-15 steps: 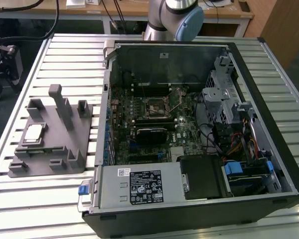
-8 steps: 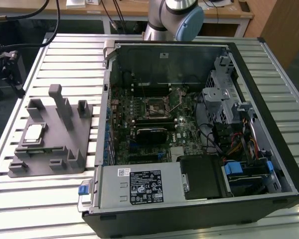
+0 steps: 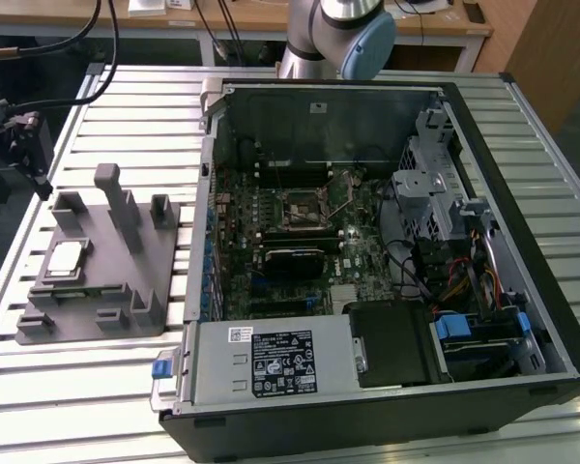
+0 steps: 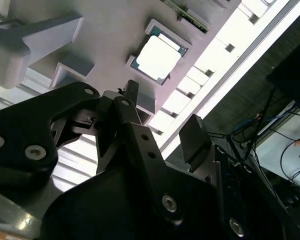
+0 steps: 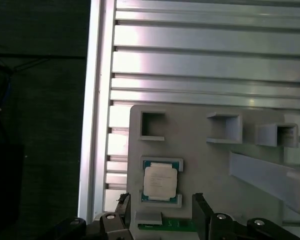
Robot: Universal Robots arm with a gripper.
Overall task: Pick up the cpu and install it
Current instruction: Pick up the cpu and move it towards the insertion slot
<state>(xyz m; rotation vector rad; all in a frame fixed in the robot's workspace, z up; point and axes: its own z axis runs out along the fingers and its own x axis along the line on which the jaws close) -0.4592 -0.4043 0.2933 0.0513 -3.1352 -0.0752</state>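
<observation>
The cpu [image 3: 66, 259] is a small square chip with a pale silver top. It lies flat in a pocket of the grey tray [image 3: 126, 290], at the exterior view's left. Both wrist views show the cpu [image 4: 157, 55] [image 5: 160, 182] seated in its frame. My gripper [image 3: 31, 155] hangs at the exterior view's far left, above the table edge and apart from the chip. Its black fingers [image 5: 202, 210] stand spread with nothing between them, so the gripper [image 5: 161, 201] [image 4: 164, 117] is open. The motherboard's socket [image 3: 298, 206] lies inside the open computer case [image 3: 522, 290].
Upright grey blocks [image 3: 116, 198] rise from the tray close to the chip. A green circuit board edge [image 5: 165, 226] lies in the tray just beside the cpu. The slatted metal table [image 5: 210, 65] ends at a rail [image 5: 94, 100], with dark floor beyond. Cables and drive bays [image 3: 445, 232] crowd the case.
</observation>
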